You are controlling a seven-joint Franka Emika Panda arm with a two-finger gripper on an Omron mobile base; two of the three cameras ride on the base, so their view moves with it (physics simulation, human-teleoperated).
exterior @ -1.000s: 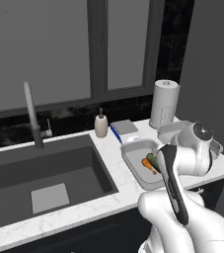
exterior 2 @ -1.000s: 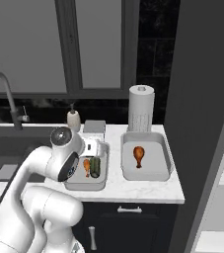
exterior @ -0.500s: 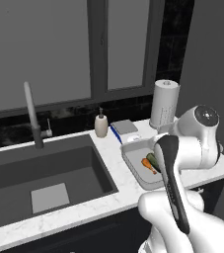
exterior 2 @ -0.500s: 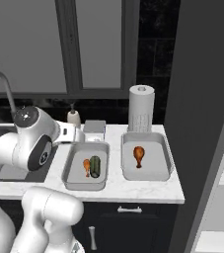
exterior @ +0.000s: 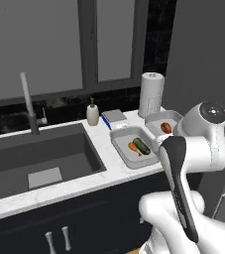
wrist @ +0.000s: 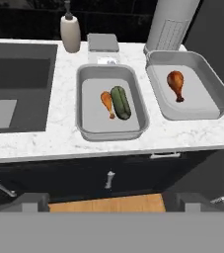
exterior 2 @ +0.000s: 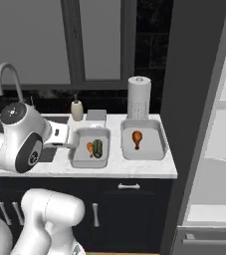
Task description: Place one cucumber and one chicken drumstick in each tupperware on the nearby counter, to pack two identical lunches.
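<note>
**A home kitchen, by every sign**

A white marble-look counter [wrist: 64, 136] runs above dark cabinets [exterior 2: 134, 209] with silver handles. A deep dark sink [exterior: 39, 158] sits at the left of the left base view, a tall faucet [exterior: 28, 101] behind it. A soap bottle [wrist: 70, 32] and paper towel roll [exterior 2: 139, 97] stand before dark windows [exterior: 84, 44]. Two food containers [wrist: 111, 104] rest on the counter.

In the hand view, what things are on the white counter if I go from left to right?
Sink → soap bottle → tupperware with a drumstick and a dark green cucumber in it → tupperware with one drumstick in it.
</note>
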